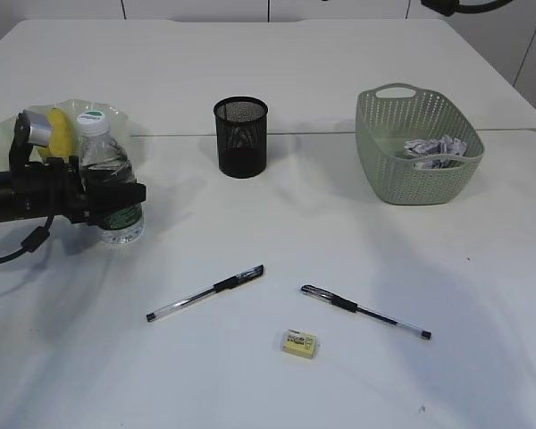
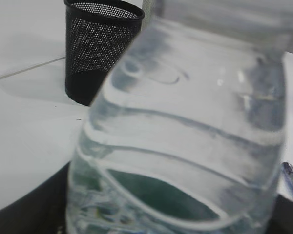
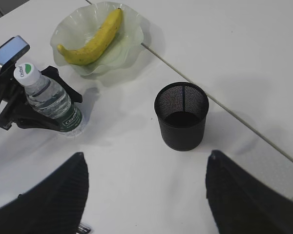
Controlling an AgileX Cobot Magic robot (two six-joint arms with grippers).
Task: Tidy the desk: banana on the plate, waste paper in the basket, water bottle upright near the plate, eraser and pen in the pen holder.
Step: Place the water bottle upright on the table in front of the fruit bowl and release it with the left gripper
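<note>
So I've got the bottle (image 1: pixel 110 183) standing upright on the desk (image 1: pixel 277 366), clamped in my left gripper (image 1: pixel 103 192), jaws closed around its lower body at the label. It sits just beside the plate (image 3: pixel 136 34), which is where it belongs. To finish this well, I'd say open the jaws slowly and back straight out along the desk, no sideways drift, or the bottle tips right back over. The left wrist view is mostly bottle, so I'm judging from the other two cameras.

Around it: the basket (image 1: pixel 380 134) is far right with the paper (image 1: pixel 435 147) already inside. Banana (image 3: pixel 94 38) is on the plate, done. The holder (image 1: pixel 241 136) stands mid-desk, looks empty from above.

My right gripper (image 3: pixel 146 190) hangs above the holder, spread wide, holding nothing.

Still loose up front: two pens (image 1: pixel 205 292) (image 1: pixel 364 311) and the eraser (image 1: pixel 300 344) between them, well apart from the holder. Nothing blocks the way to them, as far as I can tell.
</note>
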